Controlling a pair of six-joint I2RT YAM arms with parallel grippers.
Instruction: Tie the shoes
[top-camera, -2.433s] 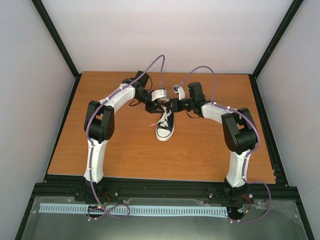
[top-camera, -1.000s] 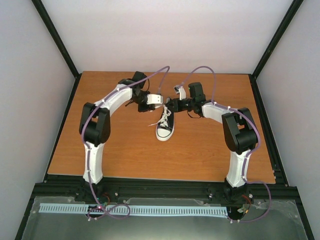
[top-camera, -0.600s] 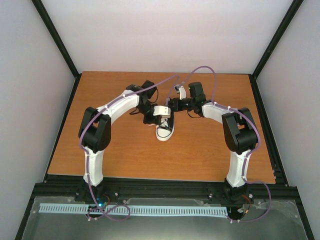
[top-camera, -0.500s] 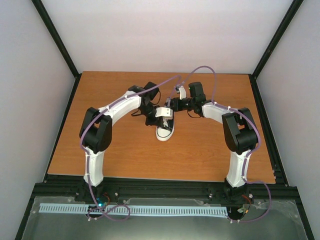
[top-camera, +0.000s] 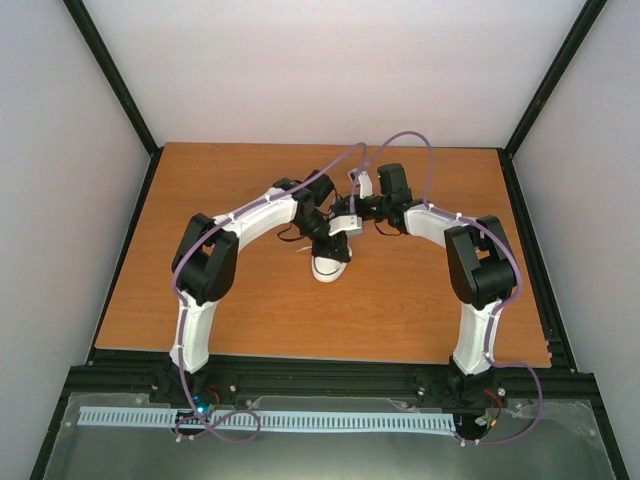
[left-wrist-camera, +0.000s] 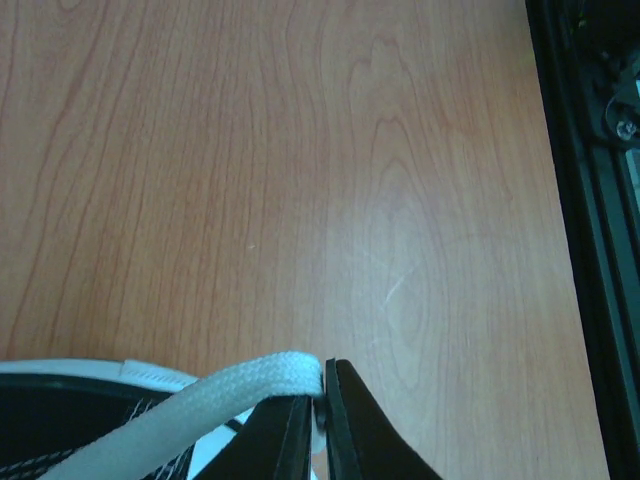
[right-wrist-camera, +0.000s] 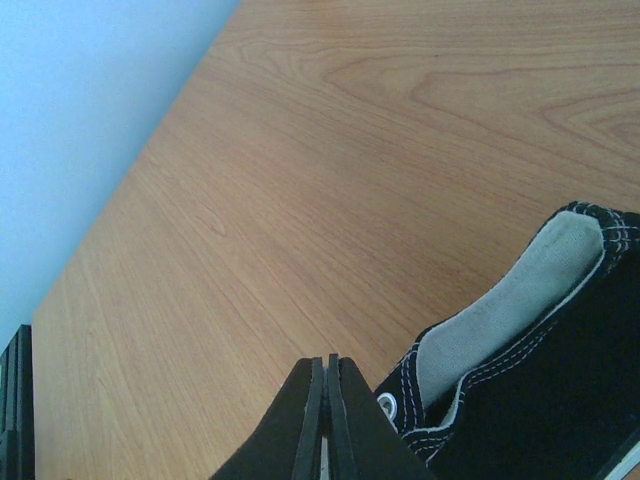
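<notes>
Sneaker (top-camera: 330, 262), midway between the worktop's (top-camera: 200, 300) side edges, is not yet tied; one lace (left-wrist-camera: 220, 400) is pinched by the left gripper (left-wrist-camera: 322, 390), and the right gripper (right-wrist-camera: 326, 375) is closed.

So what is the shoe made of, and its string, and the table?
The shoe looks like black woven cloth, probably canvas. It is matte, with white stitching along the edges. The lace looks like white braided cord, maybe cotton, because you can see the little weave. The table shows wood grain with a slight sheen, so it is wood or a wood-look top.
</notes>
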